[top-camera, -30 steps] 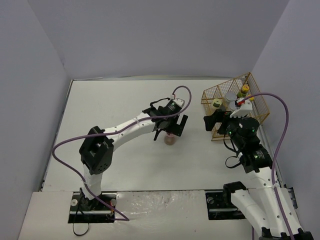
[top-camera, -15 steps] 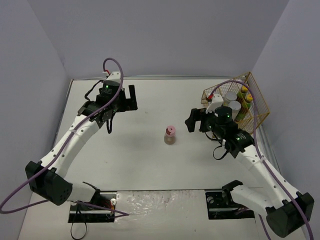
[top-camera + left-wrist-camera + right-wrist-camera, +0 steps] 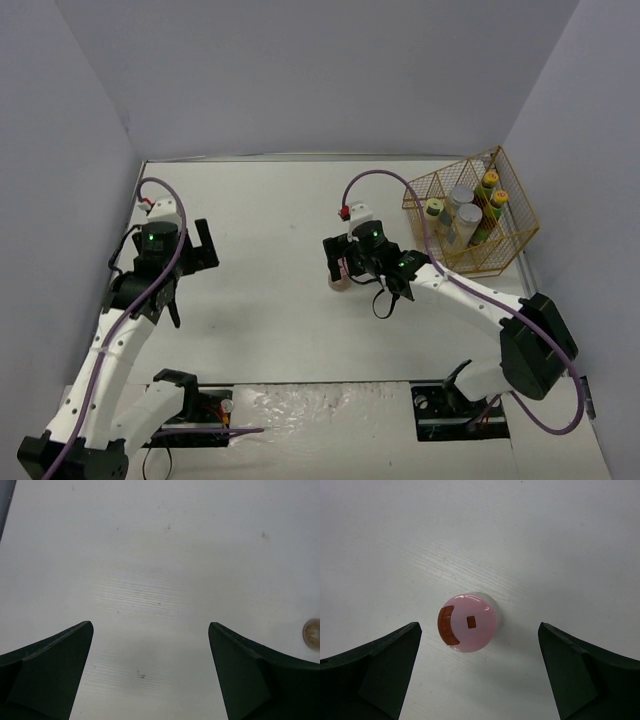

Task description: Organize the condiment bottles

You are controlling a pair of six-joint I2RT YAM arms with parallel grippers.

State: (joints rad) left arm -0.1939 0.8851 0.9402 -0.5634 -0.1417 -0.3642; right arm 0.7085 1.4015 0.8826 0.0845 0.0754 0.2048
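Note:
The pink-capped shaker (image 3: 470, 622) stands upright alone near the middle of the table (image 3: 270, 200). My right gripper (image 3: 479, 629) hovers straight above it, open, with the cap between and below its fingers and not touched. From the top view the right gripper (image 3: 340, 262) hides most of the shaker (image 3: 340, 281). The other condiment bottles stand in the wire basket (image 3: 515, 235): a yellow-green-capped shaker (image 3: 433, 208), two silver-lidded jars (image 3: 461, 194), and two yellow-capped dark bottles (image 3: 490, 179). My left gripper (image 3: 205, 245) is open over bare table at the left, and its wrist view shows the left gripper (image 3: 151, 625) with nothing between the fingers.
The gold wire basket sits at the back right corner, against the right wall. Grey walls enclose the table on three sides. The round brownish bottom of the pink-capped shaker shows at the right edge of the left wrist view.
My left arm left the pink-capped shaker standing and swung away to the left side of the table. My right arm came from the basket to above the shaker.

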